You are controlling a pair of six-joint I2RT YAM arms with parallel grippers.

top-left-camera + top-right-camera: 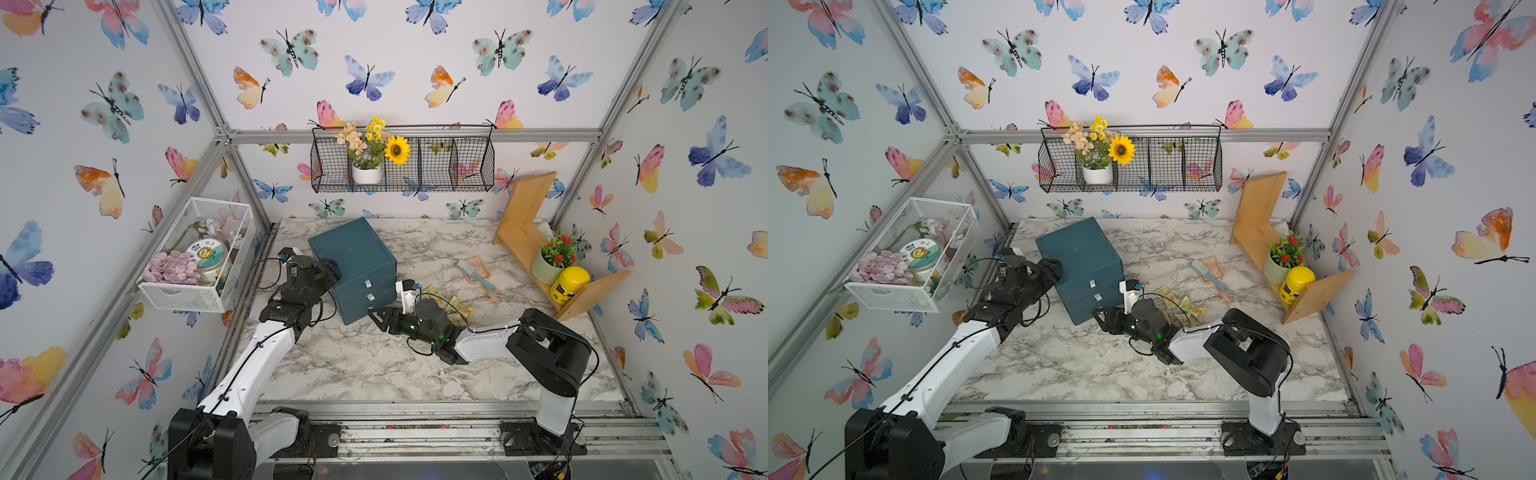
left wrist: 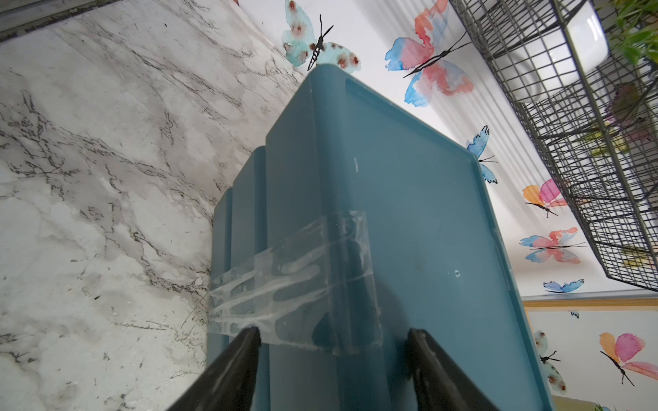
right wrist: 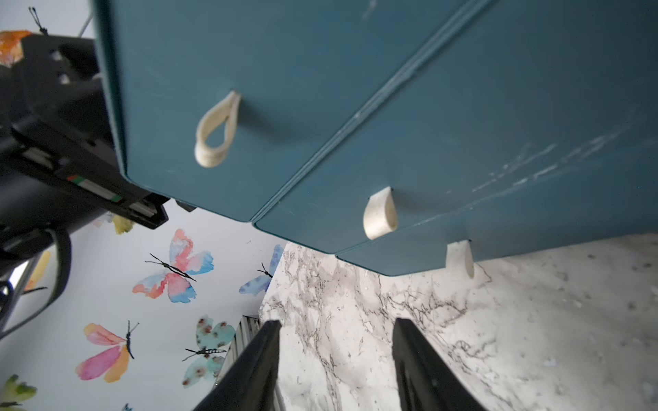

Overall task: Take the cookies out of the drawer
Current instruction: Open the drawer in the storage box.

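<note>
Marble-patterned worktop (image 1: 353, 365) is carrying the scene. Toward its left edge the left gripper (image 1: 332, 268) is pressing against the upper left edge of the teal drawer unit (image 1: 357, 253). In the left wrist view its fingers (image 2: 235, 370) are standing apart, one along the side wall and one over the top, astride a patch of clear tape (image 2: 302, 281). The unit is sitting back and left of the worktop's middle, with all three drawers shut and their white loop pulls (image 3: 213, 131) sticking out. Just in front of those drawers the right gripper (image 1: 378, 318) is hovering low, jaws apart and empty. Right of the unit, pale yellow packets are lying on the worktop, partly hidden behind the right wrist. Further right a pink-and-teal brush (image 1: 478, 276) is lying flat, and a wooden shelf (image 1: 525, 203) is leaning along the right edge.
</note>
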